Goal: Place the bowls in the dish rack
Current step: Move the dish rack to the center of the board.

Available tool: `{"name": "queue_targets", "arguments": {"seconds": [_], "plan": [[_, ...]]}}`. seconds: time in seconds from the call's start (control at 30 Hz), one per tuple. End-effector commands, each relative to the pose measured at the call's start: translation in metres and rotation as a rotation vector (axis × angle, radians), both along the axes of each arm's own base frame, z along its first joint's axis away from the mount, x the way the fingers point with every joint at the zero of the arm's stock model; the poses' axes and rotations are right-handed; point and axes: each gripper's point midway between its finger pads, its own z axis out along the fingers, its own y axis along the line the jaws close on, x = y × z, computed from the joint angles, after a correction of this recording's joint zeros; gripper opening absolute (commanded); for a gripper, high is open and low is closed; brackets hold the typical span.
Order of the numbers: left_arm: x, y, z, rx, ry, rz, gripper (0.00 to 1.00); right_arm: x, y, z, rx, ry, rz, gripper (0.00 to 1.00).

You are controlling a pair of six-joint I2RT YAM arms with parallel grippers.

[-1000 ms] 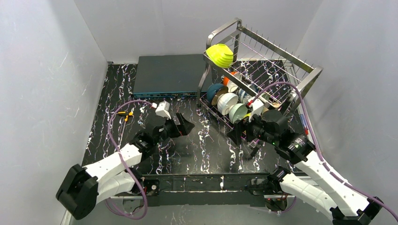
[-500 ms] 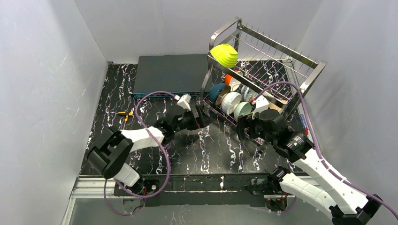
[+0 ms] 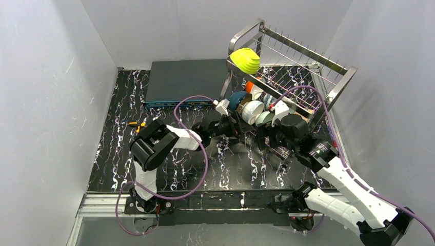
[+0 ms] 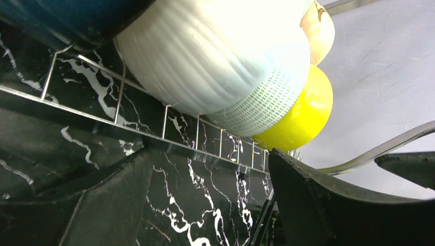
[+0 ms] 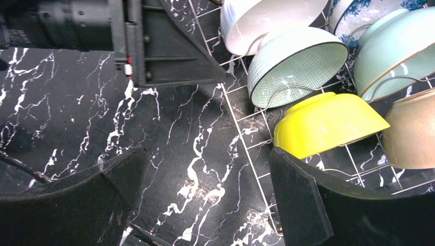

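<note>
Your left gripper (image 3: 232, 126) is at the lower edge of the dish rack (image 3: 336, 86), fingers spread and holding nothing, with a white ribbed bowl (image 4: 205, 51) close in front. Your right gripper (image 5: 205, 159) is also spread and empty, just beside a yellow bowl (image 5: 328, 123) on the lower tier. The rack stands at the far right corner of the table (image 3: 118, 118). One yellow-green bowl (image 3: 245, 60) sits on the upper tier; the other bowls stand in rows on the lower tier.

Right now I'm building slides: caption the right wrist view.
Open right gripper beside the dish rack, a yellow bowl and checked green bowl racked ahead.
</note>
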Motion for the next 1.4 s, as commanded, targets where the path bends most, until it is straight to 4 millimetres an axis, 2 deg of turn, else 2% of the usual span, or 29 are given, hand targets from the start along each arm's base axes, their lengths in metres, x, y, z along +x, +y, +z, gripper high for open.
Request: {"name": "queue_targets", "arguments": {"seconds": [0.0,0.3,0.57,0.67,0.8,0.93,1.1,1.2,1.37], "plan": [[0.01,-0.024,0.033,-0.097,-0.065,-0.025,0.78,0.013,0.007,0.048,0.148,-0.107,-0.032,0.96],[0.022,-0.058,0.03,-0.125,-0.058,-0.067,0.66,-0.002,0.029,0.072,0.265,-0.156,0.112,0.96],[0.048,-0.085,0.047,-0.174,-0.116,-0.072,0.61,-0.015,0.045,0.072,0.321,-0.127,0.211,0.96],[0.055,-0.096,0.046,-0.189,-0.114,-0.078,0.61,-0.019,0.051,0.069,0.346,-0.112,0.243,0.96],[0.06,-0.096,0.05,-0.18,-0.156,-0.074,0.64,-0.022,0.058,0.065,0.371,-0.093,0.274,0.97],[0.055,-0.067,0.054,-0.108,-0.247,-0.053,0.76,-0.023,0.059,0.055,0.361,-0.072,0.278,0.98],[0.043,-0.006,0.054,-0.014,-0.316,-0.007,0.98,-0.021,0.056,0.038,0.345,-0.061,0.258,0.98],[0.037,0.032,0.057,0.025,-0.344,0.046,0.98,-0.014,0.049,0.023,0.336,-0.042,0.184,0.99],[0.026,0.095,0.062,0.098,-0.39,0.131,0.98,-0.001,0.022,-0.01,0.308,0.007,-0.05,0.99]]}}
